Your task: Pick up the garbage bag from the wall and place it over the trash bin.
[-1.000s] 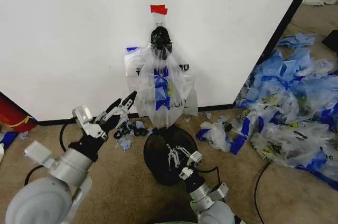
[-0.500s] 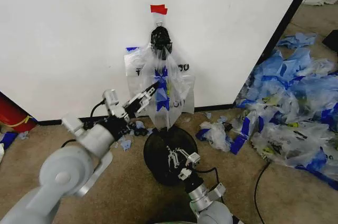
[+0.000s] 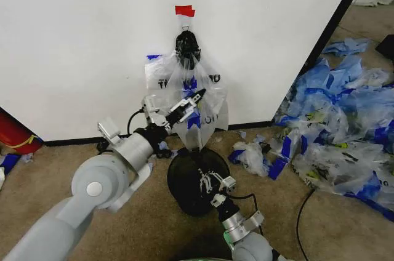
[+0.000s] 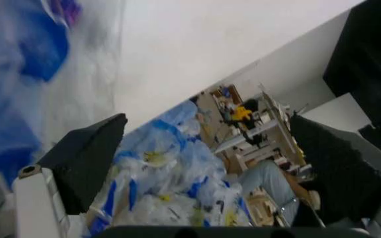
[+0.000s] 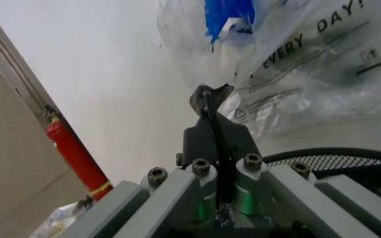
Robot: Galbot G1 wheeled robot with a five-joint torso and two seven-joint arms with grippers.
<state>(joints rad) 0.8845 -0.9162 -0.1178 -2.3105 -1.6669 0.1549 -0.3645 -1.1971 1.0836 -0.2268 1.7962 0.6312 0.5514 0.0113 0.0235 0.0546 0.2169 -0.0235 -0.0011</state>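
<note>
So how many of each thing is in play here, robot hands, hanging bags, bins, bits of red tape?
Grippers: 2, left gripper at the hanging bag, right gripper over the bin
Garbage bag on the wall: 1
Trash bin: 1
Red tape piece: 1
Red cylinder by the wall: 1
Total: 6

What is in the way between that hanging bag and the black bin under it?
Nothing visible blocks the drop: the garbage bag hangs on the wall right above the trash bin. The right gripper sits over the bin's mouth, shut; the open left gripper is at the bag.
</note>
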